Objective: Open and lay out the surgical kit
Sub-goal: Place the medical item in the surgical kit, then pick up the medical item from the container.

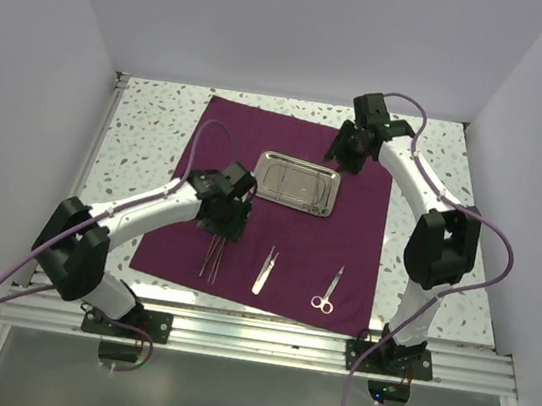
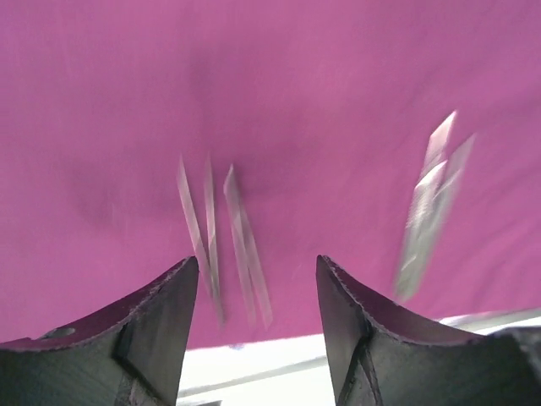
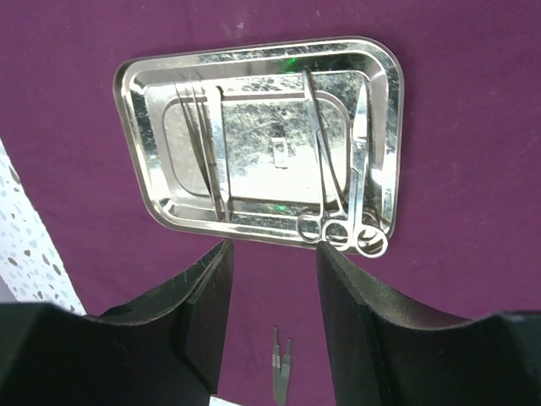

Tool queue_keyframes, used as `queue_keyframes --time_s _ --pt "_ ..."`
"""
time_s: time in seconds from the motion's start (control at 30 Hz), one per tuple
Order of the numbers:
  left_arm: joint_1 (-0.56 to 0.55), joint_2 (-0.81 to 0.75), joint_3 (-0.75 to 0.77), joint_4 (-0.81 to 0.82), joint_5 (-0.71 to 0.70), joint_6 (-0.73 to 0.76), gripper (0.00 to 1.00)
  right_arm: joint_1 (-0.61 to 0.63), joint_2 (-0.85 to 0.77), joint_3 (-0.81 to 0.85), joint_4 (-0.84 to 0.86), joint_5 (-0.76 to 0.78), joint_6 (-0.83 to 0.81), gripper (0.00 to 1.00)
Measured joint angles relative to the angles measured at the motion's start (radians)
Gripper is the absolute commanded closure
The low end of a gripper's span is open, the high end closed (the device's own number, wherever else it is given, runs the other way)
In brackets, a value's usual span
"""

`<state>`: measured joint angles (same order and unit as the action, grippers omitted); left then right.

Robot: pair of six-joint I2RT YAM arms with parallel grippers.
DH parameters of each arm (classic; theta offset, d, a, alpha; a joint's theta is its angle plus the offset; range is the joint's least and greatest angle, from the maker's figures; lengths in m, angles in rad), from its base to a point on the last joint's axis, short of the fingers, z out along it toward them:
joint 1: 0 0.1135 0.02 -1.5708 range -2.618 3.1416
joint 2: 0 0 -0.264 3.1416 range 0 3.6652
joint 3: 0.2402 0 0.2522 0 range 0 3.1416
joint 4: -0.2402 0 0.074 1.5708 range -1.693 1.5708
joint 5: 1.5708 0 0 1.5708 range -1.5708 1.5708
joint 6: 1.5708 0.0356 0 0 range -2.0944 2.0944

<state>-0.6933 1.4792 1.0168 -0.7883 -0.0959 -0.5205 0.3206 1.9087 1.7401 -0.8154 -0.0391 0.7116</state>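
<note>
The overhead view is bright, even and sharp, with soft shadows on the bench. The left wrist view is motion-blurred: steel instruments smear into streaks on the cloth. The right wrist view is crisp; the tray glares, a green glint at its 12 o'clock.

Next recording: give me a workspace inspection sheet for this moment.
Surface: speckled table, cloth spread flat on it.
Job's things: tray mid-cloth; thin tools, tweezers and scissors in a row nearer the arms. The right wrist view shows ringed tools lying in the tray.
Clutter: nothing seen.
Grippers: left gripper open over the thin tools; right gripper open by the tray's far side, holding nothing.
Cables: purple cables loop off both arms, one arching over the cloth.
Surroundings: white walls; metal rail at the near edge.
</note>
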Motion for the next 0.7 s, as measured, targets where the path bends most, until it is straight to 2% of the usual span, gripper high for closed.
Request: queue_keyframes --time_s 0.43,0.7 --pt "0.108 0.557 0.638 0.062 -0.011 0.140 0.49 0.000 -0.222 -0.211 -0.023 0.049 -0.045 0.52" --pt "0.138 0.793 0.866 0.074 0.013 0.170 0.52 0.000 -0.296 -0.244 -0.054 0.101 -0.097 0.53"
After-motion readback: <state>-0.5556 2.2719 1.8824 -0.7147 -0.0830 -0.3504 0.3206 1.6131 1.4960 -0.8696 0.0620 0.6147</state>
